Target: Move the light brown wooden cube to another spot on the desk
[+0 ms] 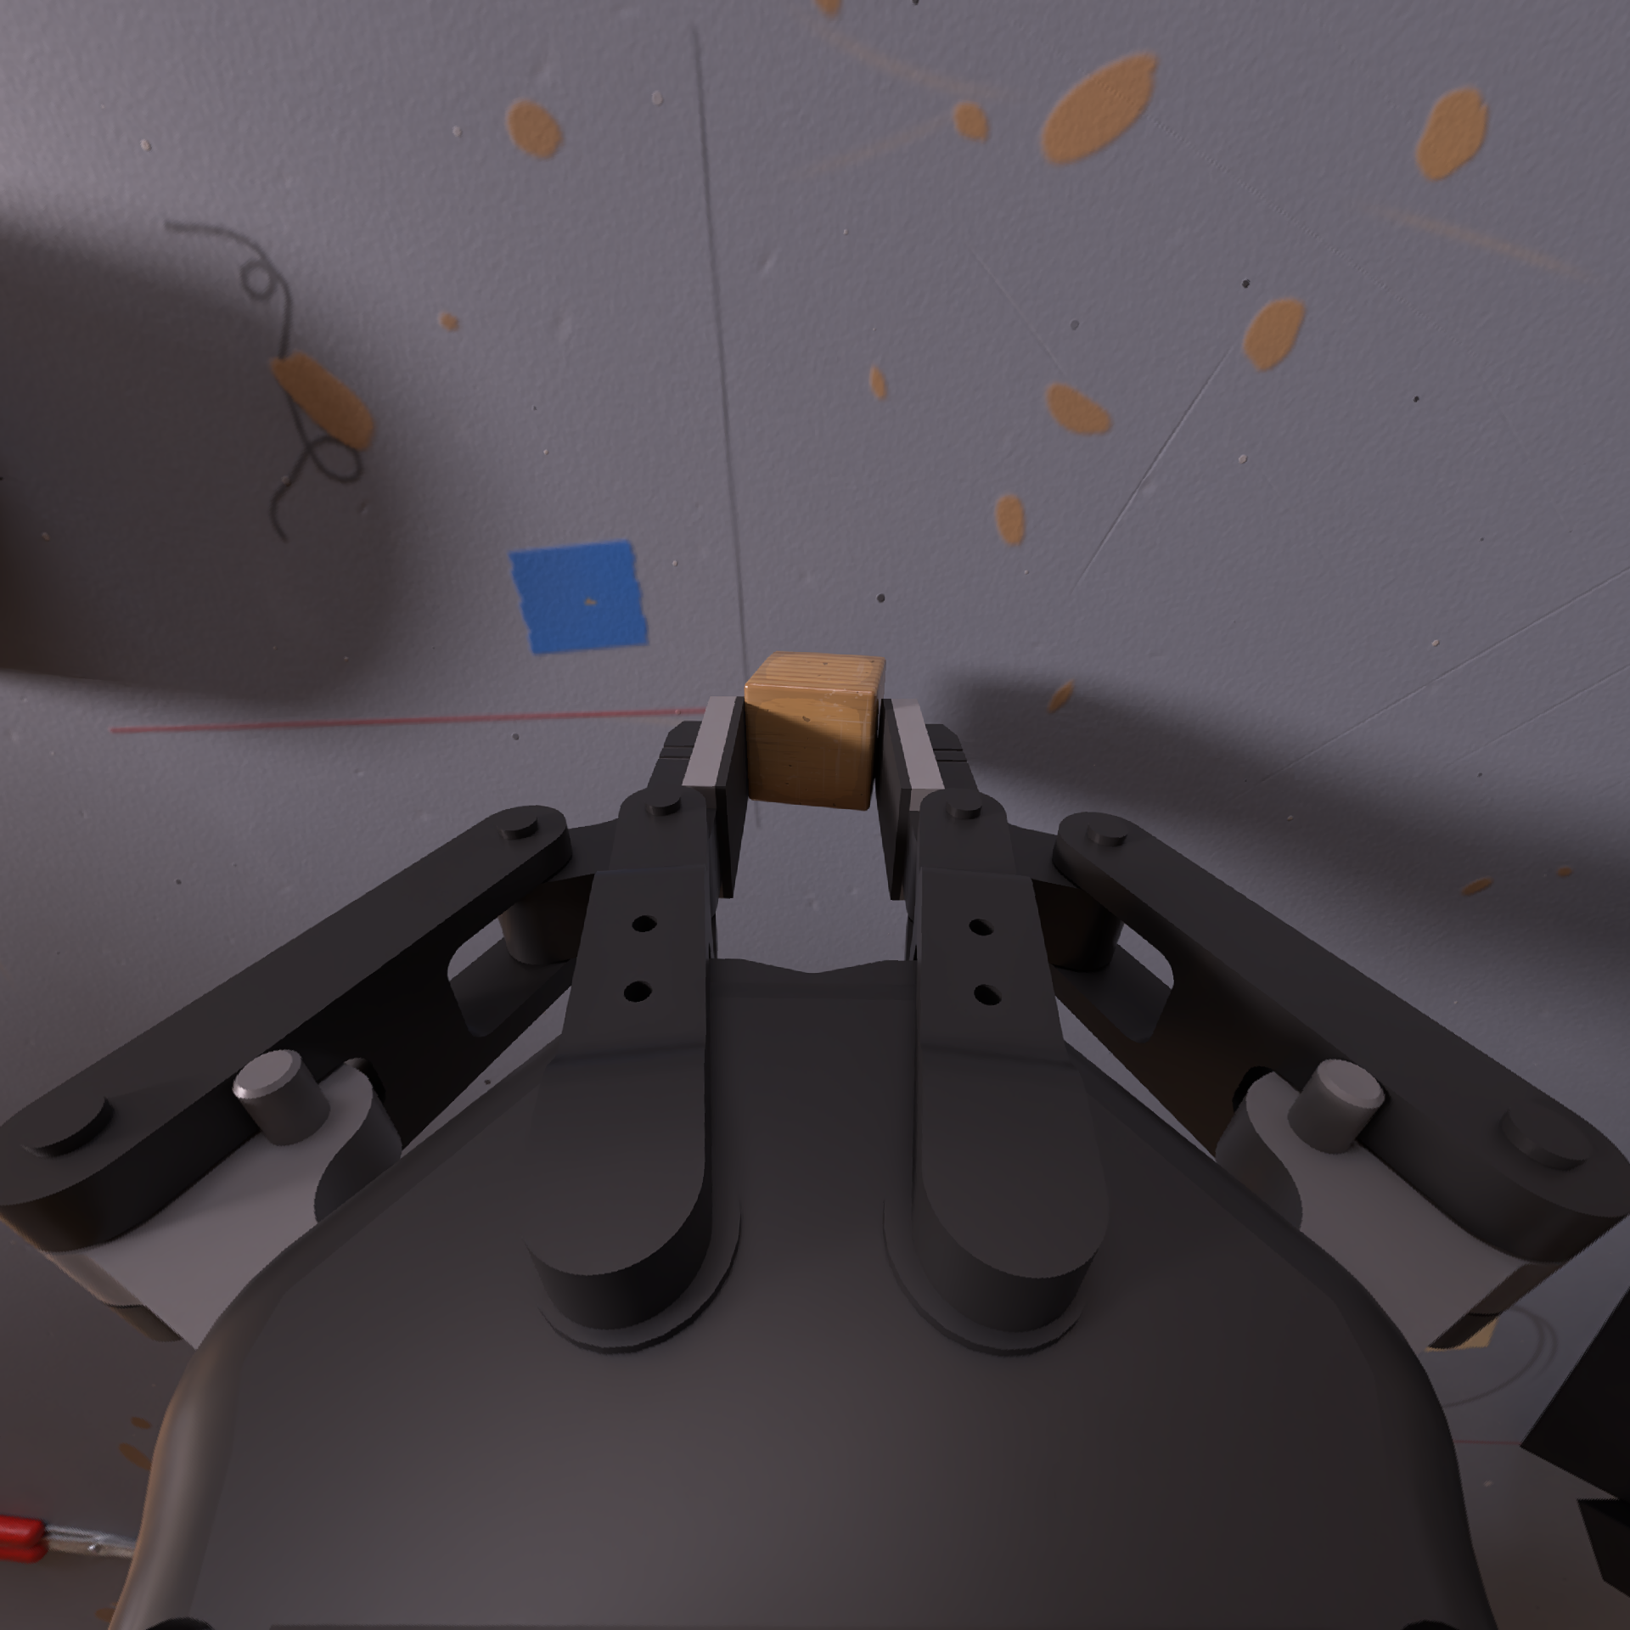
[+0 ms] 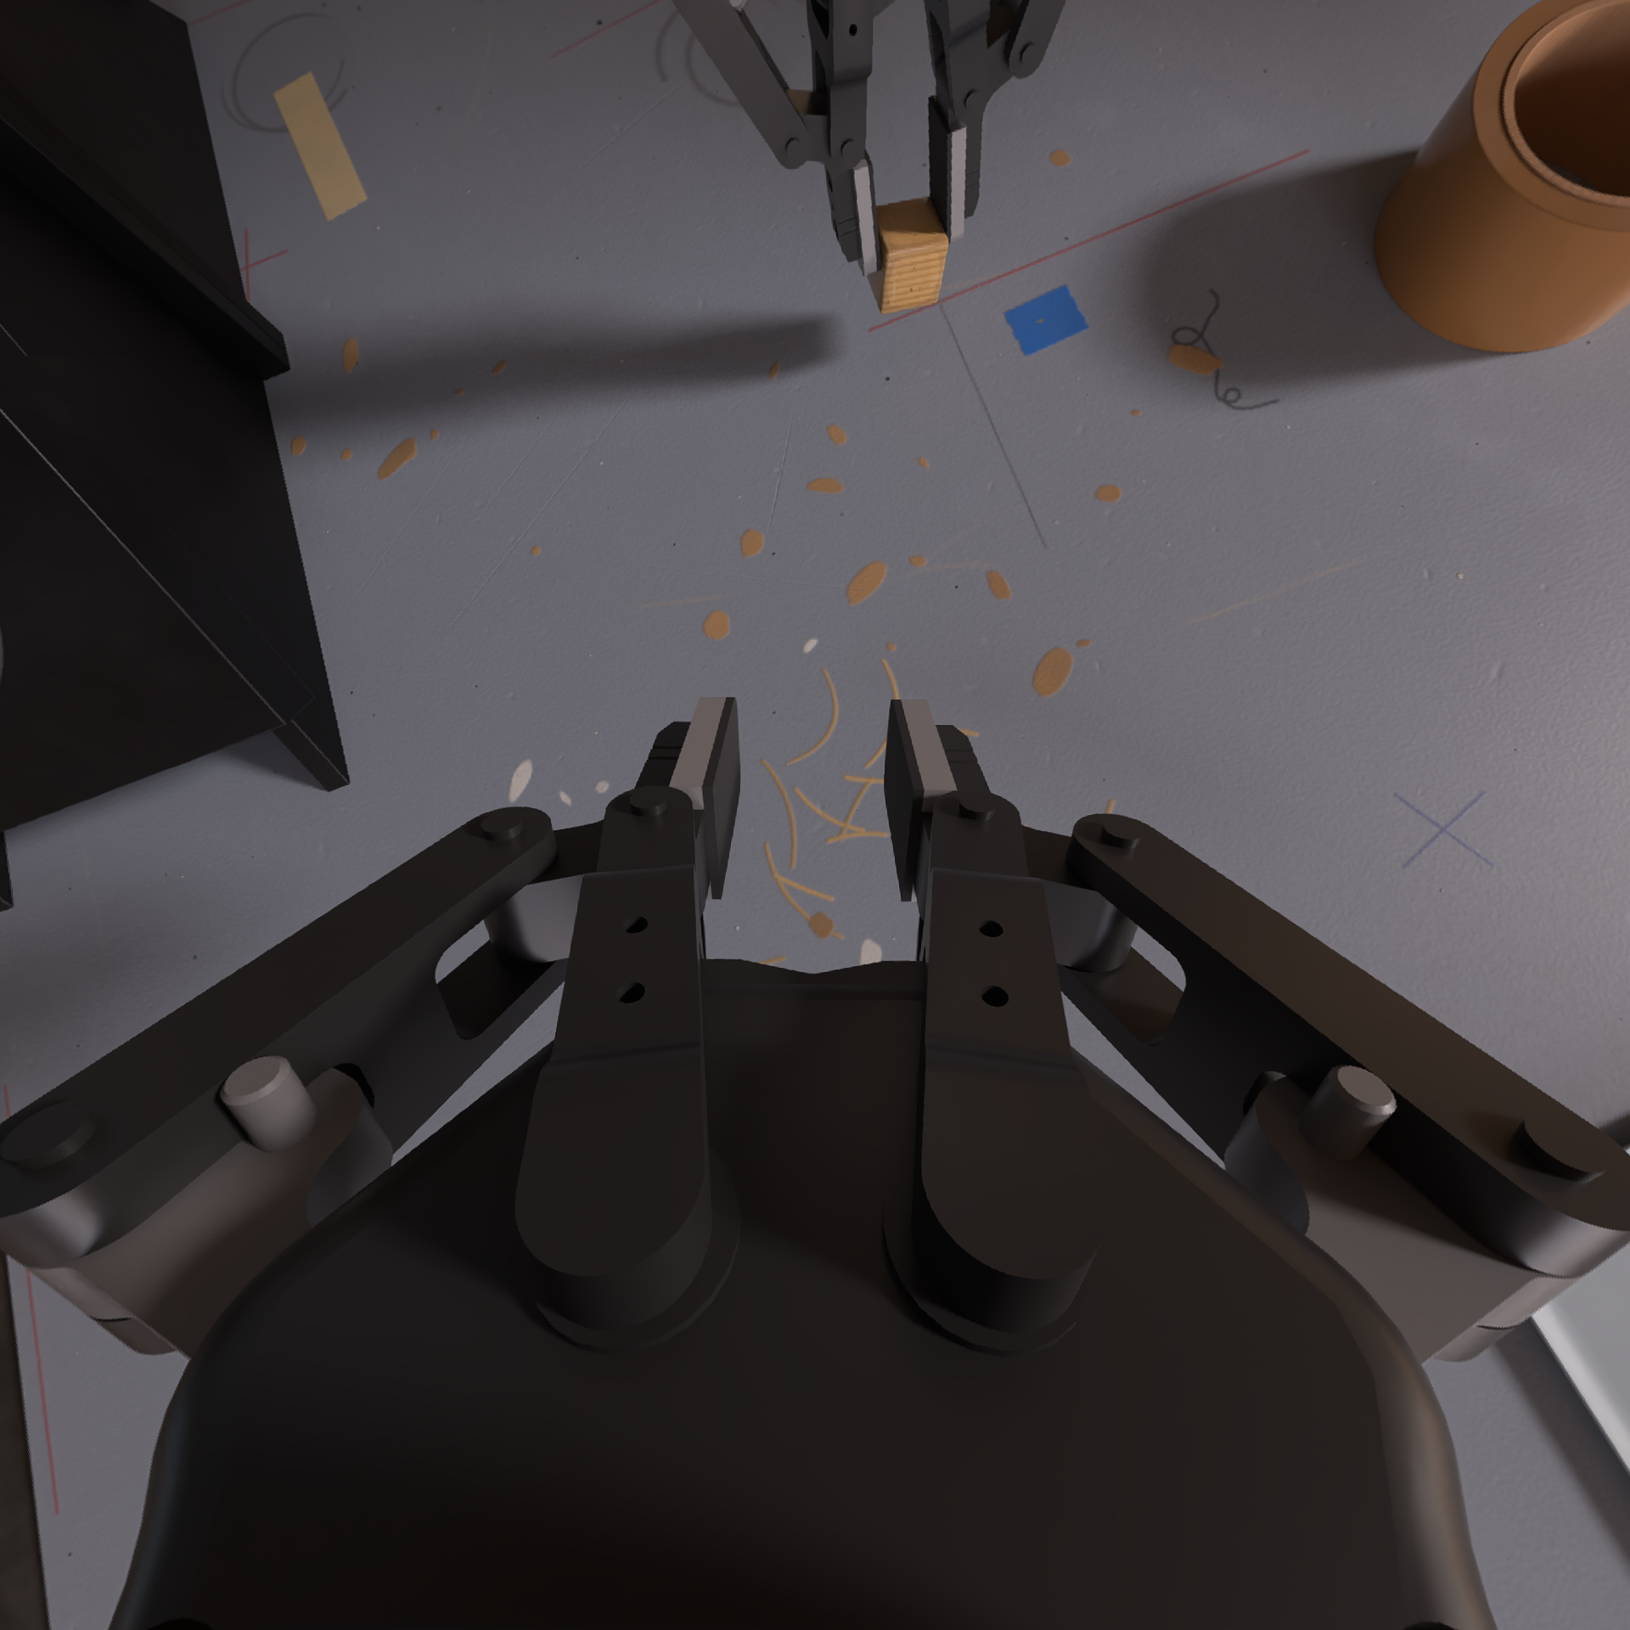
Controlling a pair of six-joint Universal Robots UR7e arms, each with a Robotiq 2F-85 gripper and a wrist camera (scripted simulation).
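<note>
The light brown wooden cube (image 1: 813, 745) sits between the pads of my left gripper (image 1: 811, 719), which is shut on its two sides. The right wrist view shows the same from farther off: the left gripper (image 2: 908, 234) points down at the grey desk (image 2: 1235, 617) with the cube (image 2: 910, 265) at its fingertips. The cube is at or just above the surface; I cannot tell if it touches. My right gripper (image 2: 811, 750) is open and empty, above paint-speckled desk nearer the front, well apart from the cube.
A blue tape square (image 2: 1045, 319) lies on the desk right of the cube, and it also shows in the left wrist view (image 1: 582, 609). A brown hollow cylinder (image 2: 1499, 194) stands at the far right. A black block (image 2: 132, 441) fills the left side. A yellow tape strip (image 2: 319, 145) lies beyond it.
</note>
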